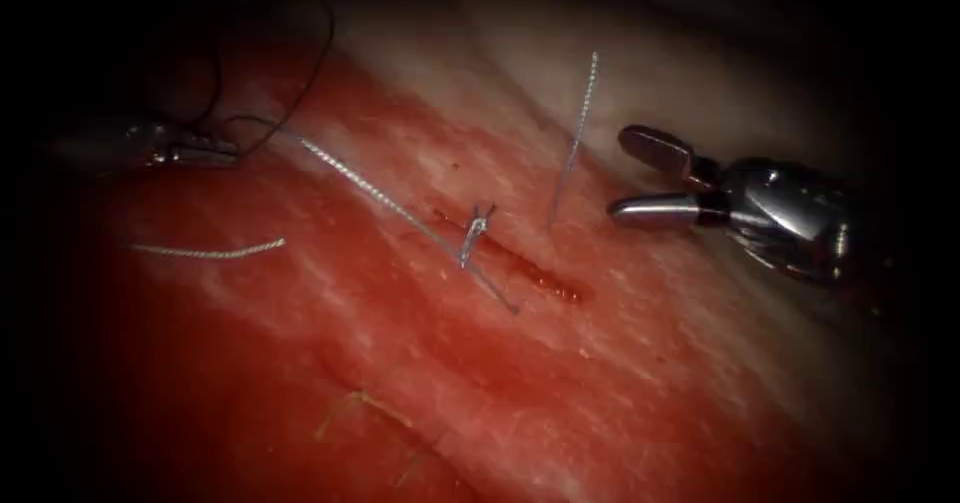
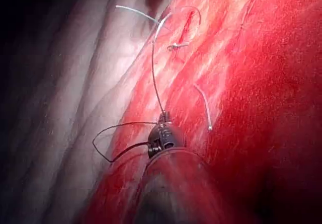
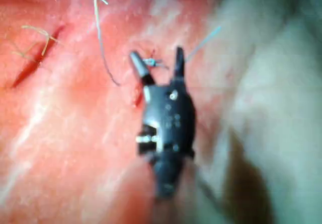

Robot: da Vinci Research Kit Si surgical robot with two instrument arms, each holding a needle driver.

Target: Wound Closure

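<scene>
Short dark-red cut (image 1: 520, 263) in pink-red pork tissue (image 1: 620, 363) carries one tied grey knot (image 1: 474, 231) near its left end. Right silver needle driver (image 1: 632, 175), right of cut: jaws spread, holding nothing. Left needle driver (image 1: 205, 150), far left: jaws pressed on dark thin thread (image 1: 290, 113). Pale braided strand (image 1: 375, 193) runs from it past knot to a free end. Upright pale cut thread piece stands between knot and right tool. Loose cut thread piece (image 1: 205, 253) lies left. Curved needle: cannot tell where. Judgement: knot done, tails trimmed short.
</scene>
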